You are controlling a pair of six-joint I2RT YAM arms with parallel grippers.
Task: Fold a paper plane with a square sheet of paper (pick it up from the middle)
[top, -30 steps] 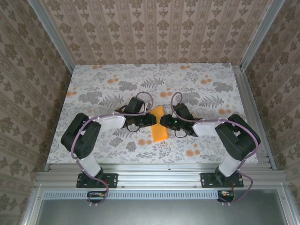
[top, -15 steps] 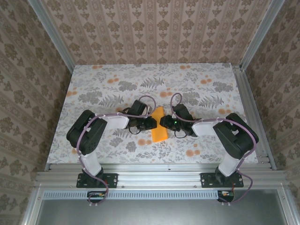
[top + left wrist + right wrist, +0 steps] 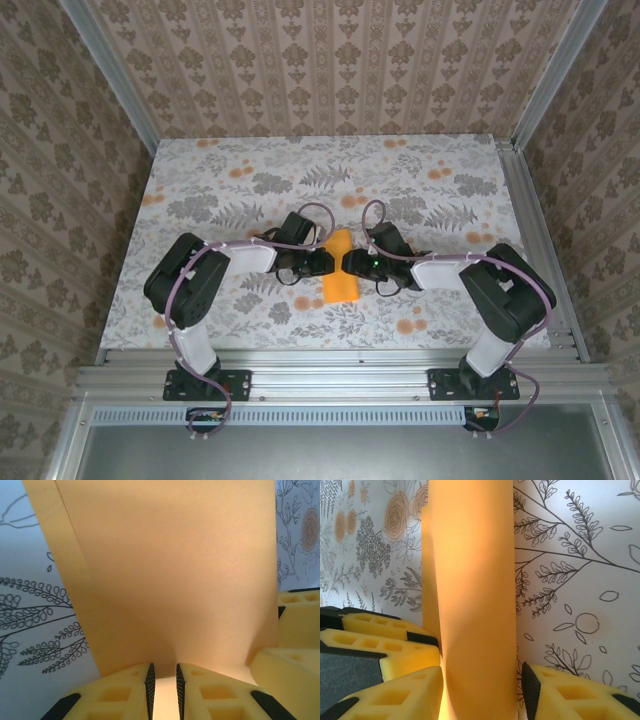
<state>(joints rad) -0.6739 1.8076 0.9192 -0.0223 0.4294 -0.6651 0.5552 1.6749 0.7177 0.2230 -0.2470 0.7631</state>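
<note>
The square sheet of paper (image 3: 338,272) is bright orange and folded into a narrow strip, lying on the floral table (image 3: 200,200) between my two grippers. My left gripper (image 3: 324,262) comes in from the left, and in its wrist view the jaws (image 3: 164,669) stand nearly together with the paper (image 3: 170,570) running down into the slit. My right gripper (image 3: 351,263) faces it from the right. Its jaws (image 3: 481,676) are spread wide on either side of the paper (image 3: 470,580), with a sliver of table showing beside the right pad (image 3: 527,692).
The yellow fingers of the other gripper (image 3: 385,642) sit close on the left in the right wrist view, and likewise at the right (image 3: 295,652) in the left wrist view. Patterned walls and aluminium rails (image 3: 540,240) enclose the table.
My right gripper's jaws have spread apart around the paper. The left arm has drawn in slightly, and the strip looks narrower than a second ago.
</note>
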